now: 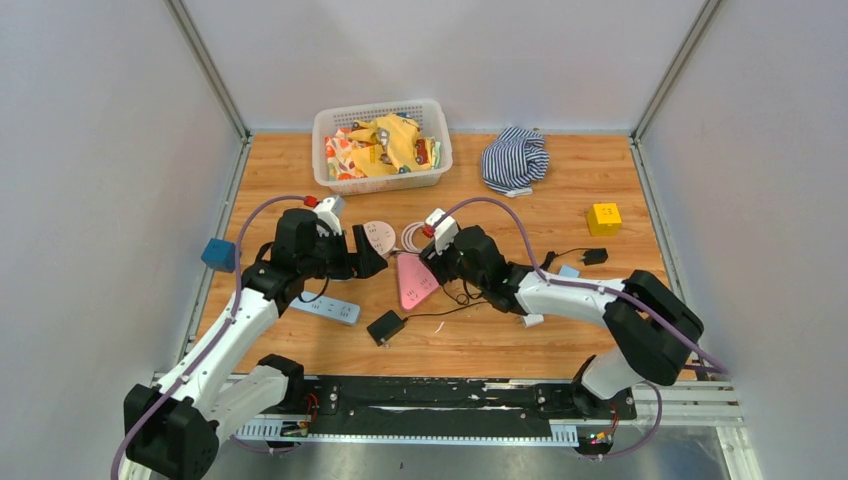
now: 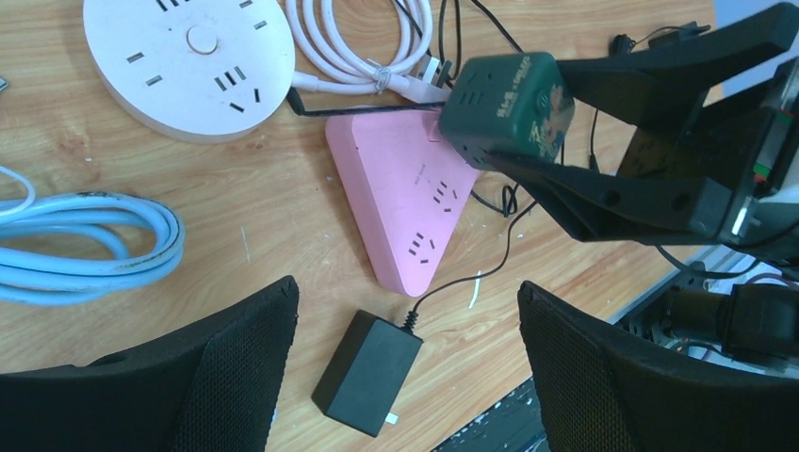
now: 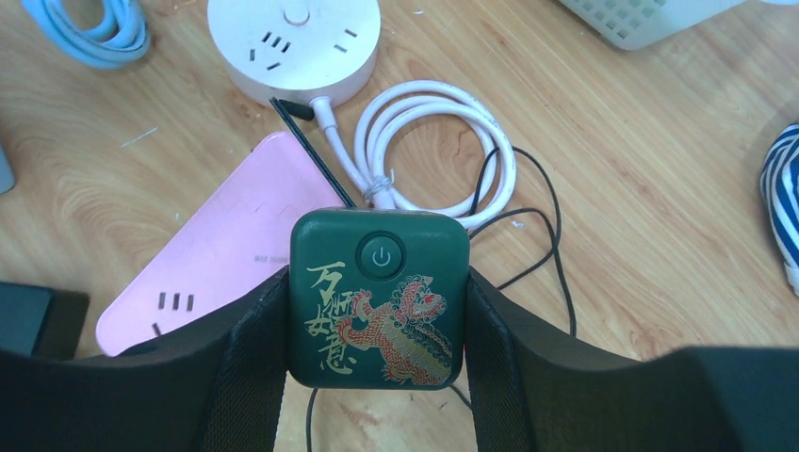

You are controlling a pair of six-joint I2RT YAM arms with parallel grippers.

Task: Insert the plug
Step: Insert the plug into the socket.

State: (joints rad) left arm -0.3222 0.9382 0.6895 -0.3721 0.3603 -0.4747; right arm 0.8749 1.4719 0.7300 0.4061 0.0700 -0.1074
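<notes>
Plug (image 1: pixel 385 327): black adapter lying flat on the tabletop (image 1: pixel 560 200), untouched, its thin black cord trailing toward 2 o'clock.
Left end effector (image 2: pixel 405 287): fingers spread wide, gripping nothing, hanging above the tabletop. In its wrist view the Plug (image 2: pixel 367 372) shows at 6 o'clock, in the gap between the fingers.
Right end effector (image 3: pixel 377 282): fingers pinching the Green socket cube (image 3: pixel 377 311) by two opposite sides, clear of the tabletop.
Green socket cube: its power button and red-and-gold beast print face the right wrist camera. The left wrist view shows sockets on a side face.
Pink power strip (image 1: pixel 413 280): triangular, flat on the tabletop between the two end effectors. The cube hangs over its far edge, and the Plug lies at its 7 o'clock, near but apart.
White round power strip (image 1: pixel 379 236): at 11 o'clock from the Pink power strip.
White cable (image 3: pixel 433 151): coiled, just beside the round strip at its 3 o'clock.
Blue cable (image 2: pixel 85 245): looped, at 9 o'clock in the left wrist view.
White bar power strip (image 1: pixel 325 307): at 9 o'clock from the Plug, partly under the left arm.
Basket (image 1: pixel 322 150): at 12 o'clock on the tabletop, holding colourful packets.
Striped cloth (image 1: pixel 515 158): at 3 o'clock from the Basket.
Yellow cube (image 1: pixel 603 218): at 3 o'clock, well apart from the rest.
</notes>
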